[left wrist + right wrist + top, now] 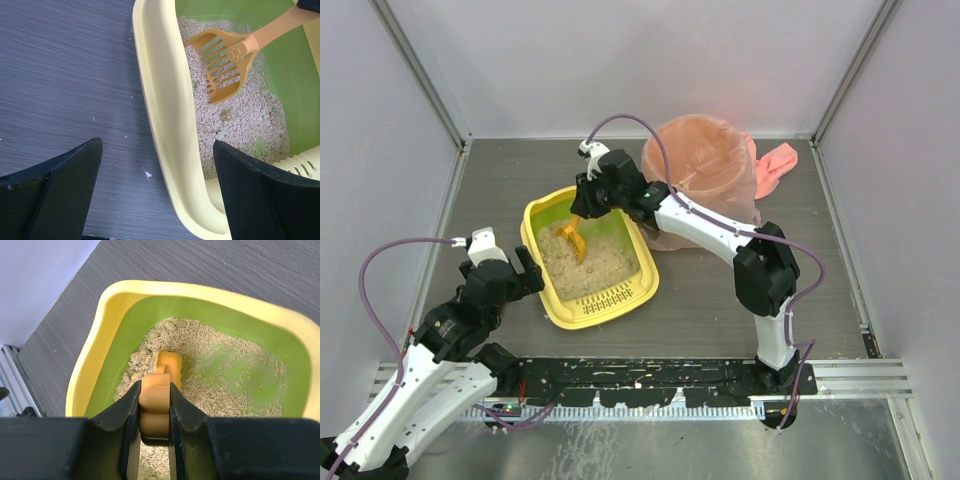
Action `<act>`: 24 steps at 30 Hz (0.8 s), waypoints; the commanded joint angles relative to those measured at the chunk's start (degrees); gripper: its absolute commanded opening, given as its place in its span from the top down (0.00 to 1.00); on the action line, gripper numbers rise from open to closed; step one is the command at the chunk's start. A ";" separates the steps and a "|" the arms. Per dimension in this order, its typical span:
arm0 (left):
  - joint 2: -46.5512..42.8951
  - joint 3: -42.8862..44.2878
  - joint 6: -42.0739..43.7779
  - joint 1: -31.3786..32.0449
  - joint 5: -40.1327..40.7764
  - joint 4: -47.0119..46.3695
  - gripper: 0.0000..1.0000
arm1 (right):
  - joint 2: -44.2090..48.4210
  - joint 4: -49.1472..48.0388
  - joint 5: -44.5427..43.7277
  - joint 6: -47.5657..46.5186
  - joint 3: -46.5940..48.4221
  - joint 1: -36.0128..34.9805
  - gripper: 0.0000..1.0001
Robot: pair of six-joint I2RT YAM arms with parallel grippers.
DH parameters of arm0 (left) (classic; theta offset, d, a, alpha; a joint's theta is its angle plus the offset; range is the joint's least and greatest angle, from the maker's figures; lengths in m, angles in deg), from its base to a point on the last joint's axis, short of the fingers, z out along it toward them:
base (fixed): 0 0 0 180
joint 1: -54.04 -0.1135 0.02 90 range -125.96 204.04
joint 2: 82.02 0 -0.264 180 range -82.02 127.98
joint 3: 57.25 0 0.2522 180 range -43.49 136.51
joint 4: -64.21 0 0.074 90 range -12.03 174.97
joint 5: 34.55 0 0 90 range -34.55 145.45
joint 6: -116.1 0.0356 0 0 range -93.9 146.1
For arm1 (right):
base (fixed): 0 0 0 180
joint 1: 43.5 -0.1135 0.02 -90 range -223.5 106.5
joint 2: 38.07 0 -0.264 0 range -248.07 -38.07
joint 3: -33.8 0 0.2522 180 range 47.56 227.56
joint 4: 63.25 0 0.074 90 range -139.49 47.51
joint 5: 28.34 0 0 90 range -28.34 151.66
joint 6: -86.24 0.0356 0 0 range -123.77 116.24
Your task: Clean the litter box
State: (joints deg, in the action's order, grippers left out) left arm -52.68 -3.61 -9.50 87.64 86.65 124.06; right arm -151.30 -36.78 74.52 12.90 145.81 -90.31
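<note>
Presently, at lower left of the top view, the left gripper (pixel 517 270) is hanging with its jaws spread wide, just beside the litter box (pixel 603 305), which is sitting at frame centre. Above centre, the right gripper (pixel 586 207) is pinching the handle of the orange scoop (pixel 572 241), whose head is dipping into the litter.

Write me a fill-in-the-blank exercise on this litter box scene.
1. The right gripper is ____ on the orange scoop.
2. The left gripper stands ____, holding nothing.
3. The yellow litter box has a ____ inner wall.
4. The bin behind it is lined with a ____ bag.
Answers: shut, open, green, pink.
</note>
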 commanded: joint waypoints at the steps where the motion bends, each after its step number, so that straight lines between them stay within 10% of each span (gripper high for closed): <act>1: -0.69 0.11 -0.88 -0.38 0.06 -0.92 0.06 | 2.67 -3.10 -1.27 12.30 -8.18 -1.12 0.99; 10: -1.10 0.51 -0.89 -0.38 -0.10 -0.56 0.06 | 3.49 -30.31 -5.04 36.19 -27.90 -1.10 0.99; 24: -0.98 0.39 -0.88 -0.38 0.09 -0.47 0.06 | 11.59 -36.24 -13.56 39.78 -37.06 -1.13 0.99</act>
State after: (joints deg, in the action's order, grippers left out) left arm -53.38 -3.66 -9.50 87.64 86.61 124.14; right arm -144.35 -72.25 63.83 50.54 111.24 -90.77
